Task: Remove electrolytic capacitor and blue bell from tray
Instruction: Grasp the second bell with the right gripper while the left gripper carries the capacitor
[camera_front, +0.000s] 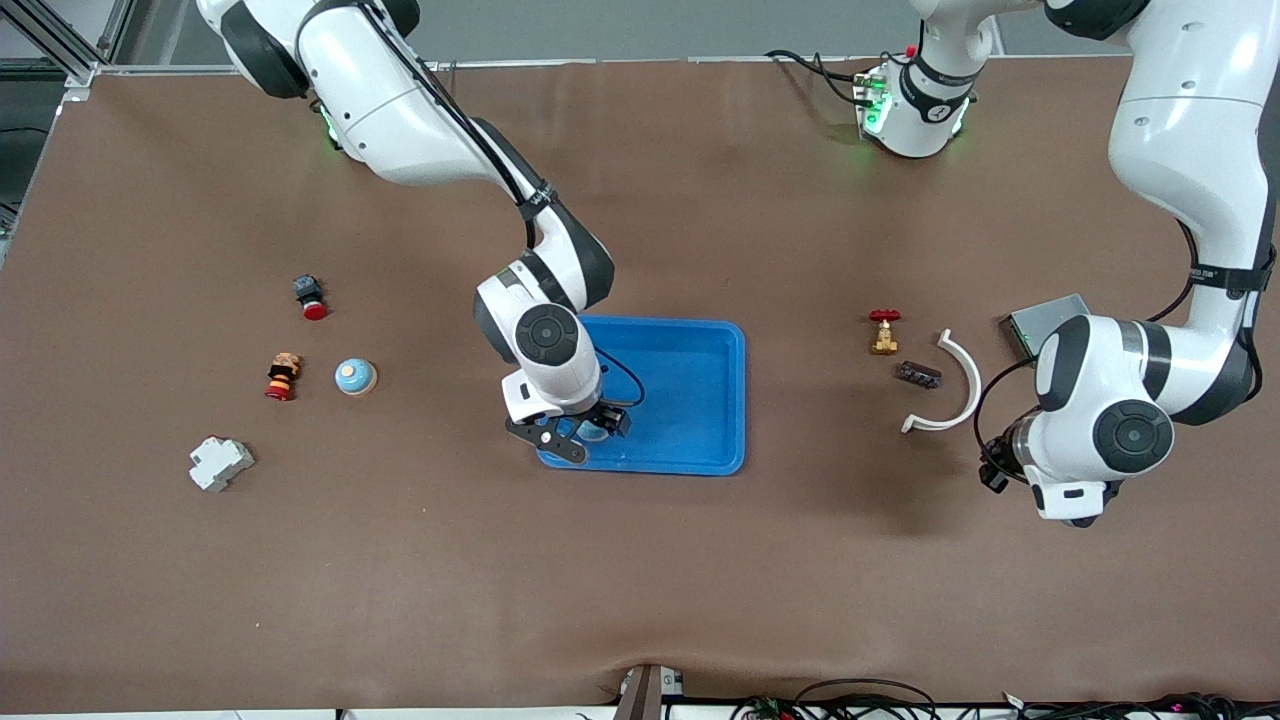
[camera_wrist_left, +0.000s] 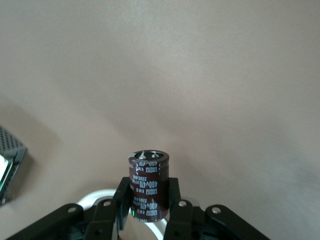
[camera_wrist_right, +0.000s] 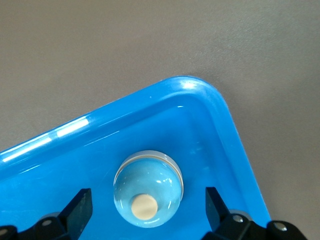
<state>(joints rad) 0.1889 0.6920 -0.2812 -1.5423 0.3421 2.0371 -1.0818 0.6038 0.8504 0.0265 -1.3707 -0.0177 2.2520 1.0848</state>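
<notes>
A light-blue bell (camera_wrist_right: 148, 187) with a cream button sits in a corner of the blue tray (camera_wrist_right: 150, 100); in the front view the bell (camera_front: 592, 432) is partly hidden by the hand. My right gripper (camera_wrist_right: 147, 202) is open, with one finger on each side of the bell and neither touching it. It is over the tray's (camera_front: 690, 400) corner nearest the front camera, toward the right arm's end (camera_front: 578, 432). My left gripper (camera_wrist_left: 148, 197) is shut on a dark brown capacitor (camera_wrist_left: 149, 175), held level above the table. In the front view this gripper (camera_front: 995, 468) is mostly hidden under its wrist.
A second blue bell (camera_front: 355, 377), two red-capped buttons (camera_front: 310, 297) (camera_front: 282, 377) and a white breaker (camera_front: 220, 463) lie toward the right arm's end. A brass valve (camera_front: 884, 332), a small dark part (camera_front: 918, 375), a white curved piece (camera_front: 950, 385) and a grey box (camera_front: 1040, 320) lie near the left gripper.
</notes>
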